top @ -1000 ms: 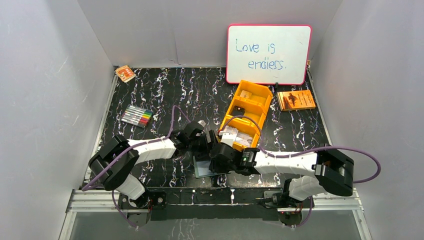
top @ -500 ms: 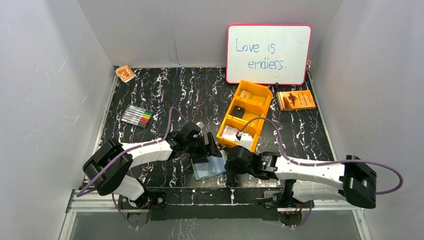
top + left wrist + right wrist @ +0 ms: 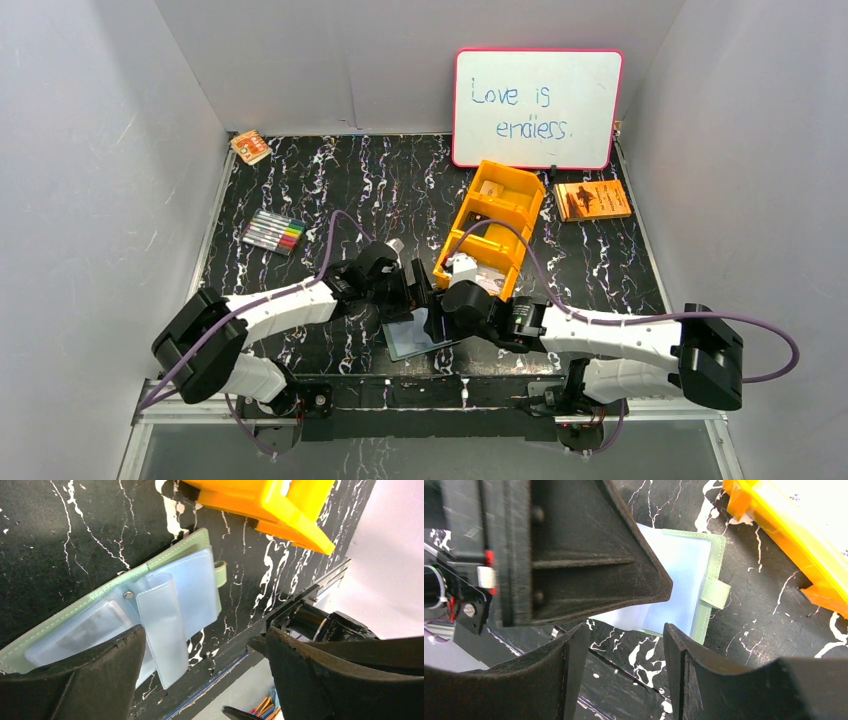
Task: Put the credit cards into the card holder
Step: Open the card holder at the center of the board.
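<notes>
The card holder [image 3: 170,600] lies opened flat on the black marbled table [image 3: 330,180], near its front edge, with the grey-blue pockets turned up and one flap loose. Just above it the left gripper [image 3: 202,645] is held with jaws spread wide and nothing between them. The right gripper [image 3: 624,635] is set beside it with jaws partly apart, likewise empty. Just beyond stands the orange compartment tray [image 3: 500,215].

A card-fetching step is judged to be in hand. A card must next be taken up and slid edge-first into a pocket while the holder is kept flat.

No credit cards can be made out for certain. The tray's near compartment is partly hidden by the right wrist.
</notes>
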`<action>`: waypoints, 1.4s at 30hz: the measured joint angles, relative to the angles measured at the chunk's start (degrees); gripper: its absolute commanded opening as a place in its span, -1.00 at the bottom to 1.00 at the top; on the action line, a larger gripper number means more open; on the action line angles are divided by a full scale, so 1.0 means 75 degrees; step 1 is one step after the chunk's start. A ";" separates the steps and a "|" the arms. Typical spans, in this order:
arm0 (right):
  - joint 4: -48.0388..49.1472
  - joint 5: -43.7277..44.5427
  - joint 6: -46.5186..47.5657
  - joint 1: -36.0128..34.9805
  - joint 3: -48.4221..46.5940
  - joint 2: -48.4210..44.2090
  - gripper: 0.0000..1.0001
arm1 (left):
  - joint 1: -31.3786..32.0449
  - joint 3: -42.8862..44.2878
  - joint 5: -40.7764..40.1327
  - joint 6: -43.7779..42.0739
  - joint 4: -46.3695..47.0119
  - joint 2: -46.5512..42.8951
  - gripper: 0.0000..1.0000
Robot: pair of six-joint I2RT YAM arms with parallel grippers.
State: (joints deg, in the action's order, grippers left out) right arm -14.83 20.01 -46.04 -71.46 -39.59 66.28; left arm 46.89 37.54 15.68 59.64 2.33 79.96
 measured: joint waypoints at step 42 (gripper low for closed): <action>-0.0175 0.0766 -0.0664 -0.0688 0.0976 -0.1145 0.12 | -0.0003 0.0976 -0.0067 -0.0047 -0.0539 0.0009 0.70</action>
State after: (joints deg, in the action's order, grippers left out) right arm -16.14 25.76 -51.03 -76.62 -32.27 57.69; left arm 46.87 44.86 15.18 59.29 -1.72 80.03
